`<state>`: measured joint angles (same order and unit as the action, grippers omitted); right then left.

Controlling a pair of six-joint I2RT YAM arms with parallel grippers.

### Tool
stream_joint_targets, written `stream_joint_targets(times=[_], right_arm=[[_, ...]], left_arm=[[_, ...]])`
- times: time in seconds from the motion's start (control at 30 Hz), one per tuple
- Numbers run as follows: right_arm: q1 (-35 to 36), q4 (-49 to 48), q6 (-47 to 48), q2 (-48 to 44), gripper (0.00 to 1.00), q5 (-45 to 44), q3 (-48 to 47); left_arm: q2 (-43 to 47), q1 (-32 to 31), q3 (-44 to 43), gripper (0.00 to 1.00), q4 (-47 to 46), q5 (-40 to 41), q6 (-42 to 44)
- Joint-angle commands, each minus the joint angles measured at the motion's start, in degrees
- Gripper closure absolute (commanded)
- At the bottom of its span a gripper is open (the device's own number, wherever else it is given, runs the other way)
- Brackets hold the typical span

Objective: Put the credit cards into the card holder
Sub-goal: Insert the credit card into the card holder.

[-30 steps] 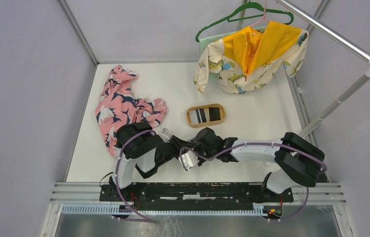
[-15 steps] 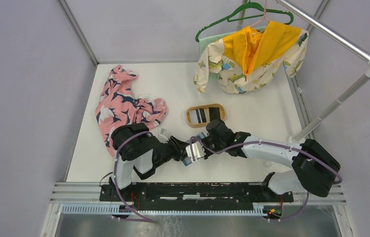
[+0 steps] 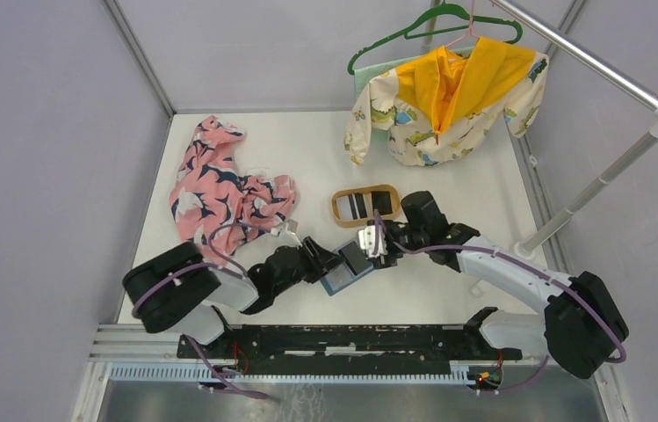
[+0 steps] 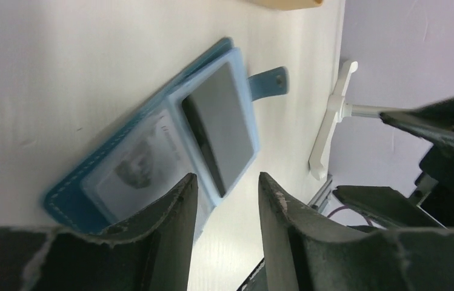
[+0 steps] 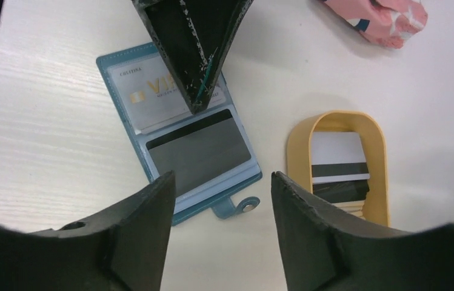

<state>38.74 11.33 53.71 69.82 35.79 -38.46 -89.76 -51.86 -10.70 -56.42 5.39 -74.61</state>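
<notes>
Left fingers (image 4: 163, 242) apart above open teal bifold card holder (image 5: 230, 209); right fingers (image 5: 133, 242) apart, empty; best lift black card (image 5: 339, 193) edgewise from tan oval tray (image 5: 379, 176).

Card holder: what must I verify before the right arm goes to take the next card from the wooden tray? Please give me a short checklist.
1. The card holder lies open, pockets up: ok.
2. The dark card sits inside its pocket: ok.
3. The right gripper is open and empty: ok.
4. The tray has cards to pick: ok.
5. The left gripper is clear of the holder: not ok, its tip is over the pale card.
6. A free pocket exists for the next card: cannot tell.
</notes>
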Motion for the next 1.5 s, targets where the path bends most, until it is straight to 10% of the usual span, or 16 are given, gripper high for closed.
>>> stream_joint_targets(times=[0.0,0.33,0.97,1.47], right_arm=[[-4.74,-4.31,-11.58,-1.59,0.31,9.07,1.27],[-8.84,-10.89,-33.87,7.89,0.31,16.66,0.80],[-9.02,-9.29,-48.65,19.97,0.37,8.24,-4.50],[-10.75,-12.24,-55.76,22.08,0.41,10.00,-3.83]], left_arm=[[14.11,-1.61,-7.69,0.49,28.39,9.97,16.64],[33.18,-2.47,-11.56,0.00,45.79,20.86,31.02],[26.03,-2.47,-9.38,0.40,44.69,11.83,24.95],[18.14,-2.53,-11.86,0.47,45.52,8.85,23.63]])
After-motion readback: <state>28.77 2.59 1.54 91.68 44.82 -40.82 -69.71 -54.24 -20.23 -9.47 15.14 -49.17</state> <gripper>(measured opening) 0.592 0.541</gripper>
